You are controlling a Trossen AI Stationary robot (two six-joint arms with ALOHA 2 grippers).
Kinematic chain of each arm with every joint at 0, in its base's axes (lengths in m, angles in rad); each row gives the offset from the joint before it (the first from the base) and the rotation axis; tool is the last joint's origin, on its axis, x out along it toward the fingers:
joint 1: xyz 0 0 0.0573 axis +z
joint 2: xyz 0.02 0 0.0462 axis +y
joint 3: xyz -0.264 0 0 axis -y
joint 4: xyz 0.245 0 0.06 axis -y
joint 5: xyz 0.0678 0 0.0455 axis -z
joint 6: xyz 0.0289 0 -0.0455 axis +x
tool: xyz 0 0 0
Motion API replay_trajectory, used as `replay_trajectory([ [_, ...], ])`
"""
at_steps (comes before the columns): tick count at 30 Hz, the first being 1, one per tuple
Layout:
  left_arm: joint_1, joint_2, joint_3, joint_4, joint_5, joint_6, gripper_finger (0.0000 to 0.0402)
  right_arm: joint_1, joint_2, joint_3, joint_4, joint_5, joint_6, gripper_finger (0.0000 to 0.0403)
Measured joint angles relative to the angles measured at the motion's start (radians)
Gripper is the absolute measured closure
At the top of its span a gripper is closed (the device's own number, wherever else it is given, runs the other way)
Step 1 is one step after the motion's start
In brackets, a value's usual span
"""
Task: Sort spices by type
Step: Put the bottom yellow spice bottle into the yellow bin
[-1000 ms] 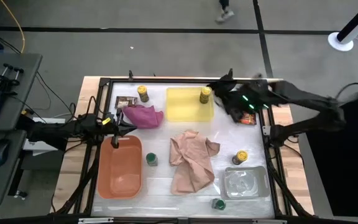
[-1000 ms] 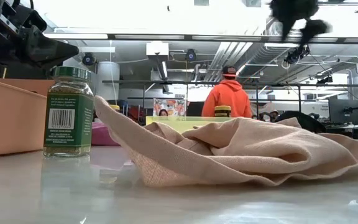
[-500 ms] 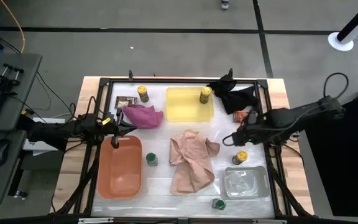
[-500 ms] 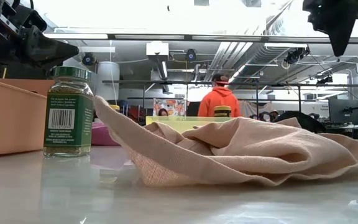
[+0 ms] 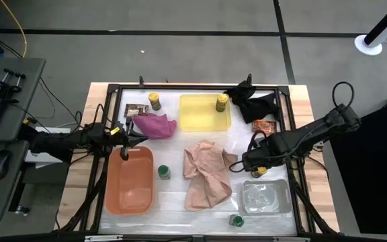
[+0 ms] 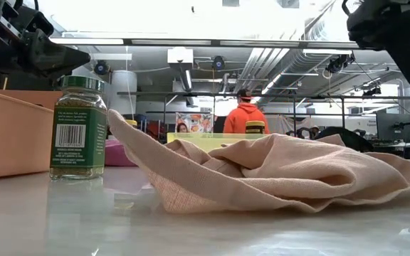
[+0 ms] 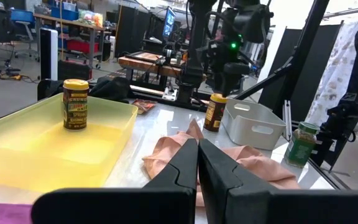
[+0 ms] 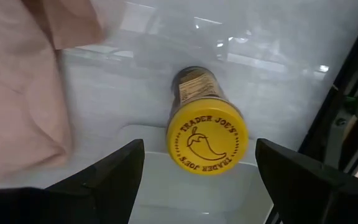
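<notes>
My right gripper is open and hovers over a yellow-lidded jar that stands on the table beside the clear tray; its fingers stand on either side of the lid, above it. In the high view the right gripper half hides that jar. Another yellow-lidded jar stands in the yellow tray, and a third near the far edge. Green-lidded jars stand on the table. Packets lie flat. My left gripper is shut, above the orange tray's far end.
A tan cloth lies crumpled mid-table, a pink cloth beside the yellow tray, a black cloth at the far right corner. The orange tray sits at the left. A person in orange walks far behind the table.
My right arm has swung from the far right corner, over the black cloth and packet, toward the near edge, and now hangs over the yellow-lidded jar beside the clear tray. The person in the background has walked leftward.
</notes>
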Motion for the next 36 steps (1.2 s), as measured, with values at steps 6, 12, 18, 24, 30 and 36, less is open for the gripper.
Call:
replay_trajectory([
  [6, 0.0, 0.0, 0.0, 0.0, 0.0, 0.0, 0.0401, 0.001, 0.052, 0.0, -0.004, 0.002, -0.005, 0.01],
  [12, 0.0, 0.0, 0.0, 0.0, 0.0, 0.0, 0.0402, 0.001, 0.111, 0.0, -0.005, 0.005, -0.054, 0.01],
  [18, 0.0, 0.0, 0.0, 0.0, 0.0, 0.0, 0.0402, 0.001, 0.155, -0.001, -0.004, -0.009, -0.088, 0.01],
  [24, 0.0, 0.0, 0.0, 0.0, 0.0, 0.0, 0.0401, 0.001, 0.192, -0.001, 0.0, -0.009, -0.12, 0.0101],
  [30, 0.0, 0.0, 0.0, 0.0, 0.0, 0.0, 0.0401, -0.001, 0.204, -0.001, 0.018, -0.003, -0.134, 0.0139],
  [36, 0.0, 0.0, 0.0, 0.0, 0.0, 0.0, 0.0401, -0.002, 0.193, 0.017, -0.001, -0.007, -0.179, 0.0181],
])
